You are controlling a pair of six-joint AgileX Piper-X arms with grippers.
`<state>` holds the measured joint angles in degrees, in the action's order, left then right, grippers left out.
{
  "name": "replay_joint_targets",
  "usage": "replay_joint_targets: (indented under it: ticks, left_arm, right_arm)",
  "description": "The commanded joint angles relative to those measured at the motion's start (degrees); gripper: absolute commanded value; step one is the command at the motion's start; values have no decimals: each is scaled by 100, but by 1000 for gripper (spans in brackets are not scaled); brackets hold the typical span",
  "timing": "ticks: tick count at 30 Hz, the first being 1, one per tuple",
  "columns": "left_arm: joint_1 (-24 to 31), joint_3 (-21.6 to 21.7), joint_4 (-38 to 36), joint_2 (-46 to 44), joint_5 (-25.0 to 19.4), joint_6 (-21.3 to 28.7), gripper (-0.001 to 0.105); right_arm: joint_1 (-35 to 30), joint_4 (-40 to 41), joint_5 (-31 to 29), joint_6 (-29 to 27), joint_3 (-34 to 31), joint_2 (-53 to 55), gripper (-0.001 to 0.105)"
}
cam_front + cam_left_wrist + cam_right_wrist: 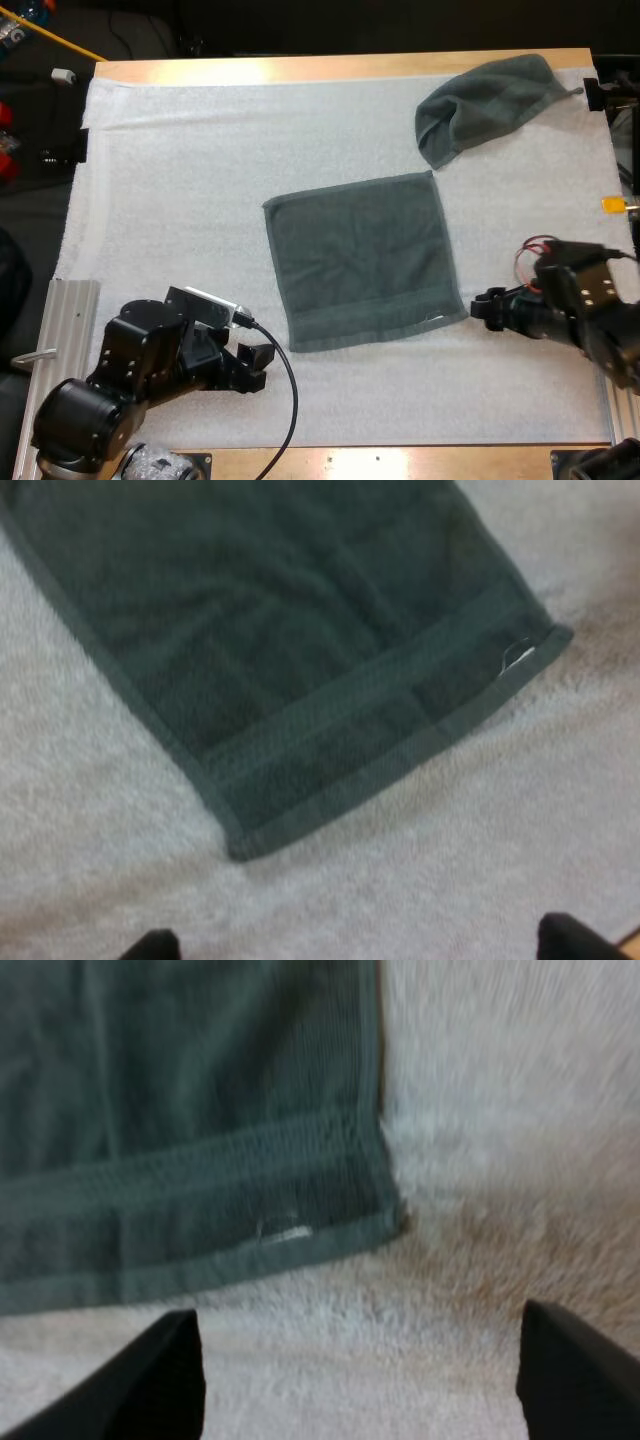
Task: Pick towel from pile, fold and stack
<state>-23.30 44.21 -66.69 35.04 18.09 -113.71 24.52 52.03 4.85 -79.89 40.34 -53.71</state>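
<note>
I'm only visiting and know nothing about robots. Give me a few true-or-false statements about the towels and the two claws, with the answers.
1. One towel lies spread flat on the white mat. True: that is the flat towel.
2. The crumpled towel lies on top of the flat towel. False: it sits apart, toward the mat's far right corner.
3. The right gripper is clamped on the flat towel's corner. False: its fingers stand apart, just off the near right corner.
4. The left gripper is open. True.
5. Both grippers are at the flat towel's far edge. False: each is by one of its near corners.
</note>
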Motion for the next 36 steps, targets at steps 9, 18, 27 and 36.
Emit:
replay_joint_targets:
  ticks: [9, 18, 27, 36]
  left_arm:
    - [1, -130, 131, -16, 401, -85, 67]
    - [1, -130, 137, -16, 492, -85, 67]
    - [1, -130, 137, -16, 530, -85, 67]
    - [1, -130, 137, -16, 530, -85, 67]
  right_arm:
    - [-35, -1193, 372, 580, -393, -1170, 60]
    - [-35, -1848, 439, 1558, -393, -2261, 39]
    - [-35, -2031, 439, 1845, -393, -2759, 39]
    - [-35, -2218, 493, 2242, -393, -2995, 38]
